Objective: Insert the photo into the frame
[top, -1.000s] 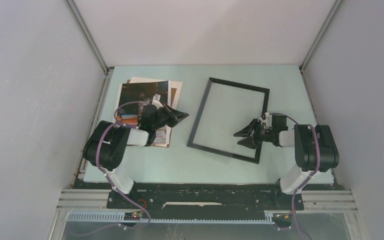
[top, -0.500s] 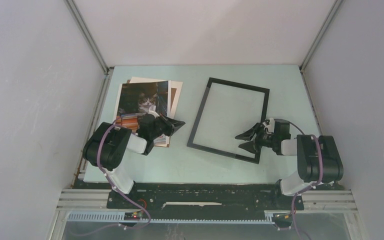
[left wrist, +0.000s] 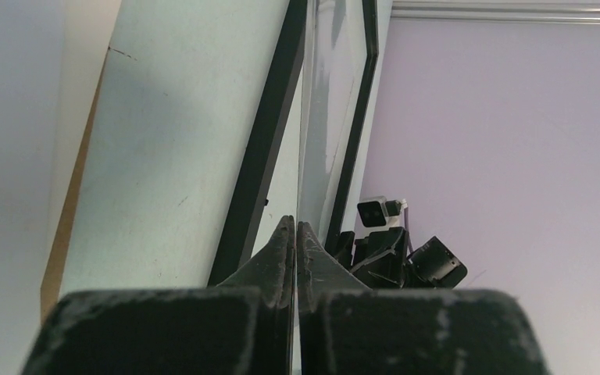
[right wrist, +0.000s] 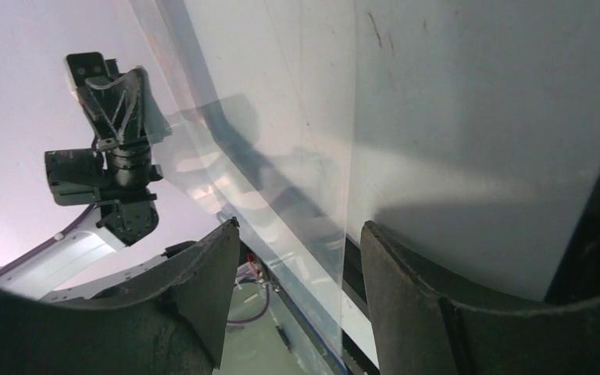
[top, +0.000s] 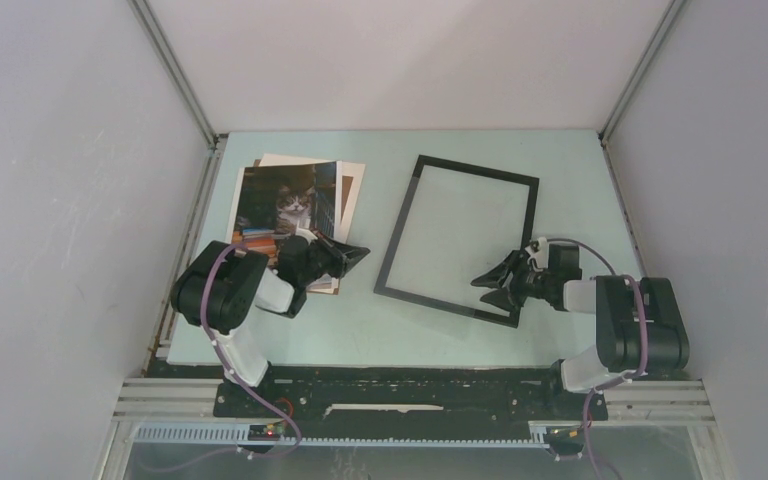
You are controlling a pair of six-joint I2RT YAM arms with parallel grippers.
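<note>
Left gripper [top: 360, 249] pinched shut above the table just right of the photo [top: 285, 205], lying left of the frame [top: 480, 170], right gripper [top: 483, 289] standing wide at the frame's corner; seemingly fetching the photo, next needing a clean edge grip.

Photo [top: 285, 205]: dark, grey cat, orange-red-blue stripes. Frame [top: 399, 224]: black edge, clear pane. Table [top: 360, 325]: pale green.
</note>
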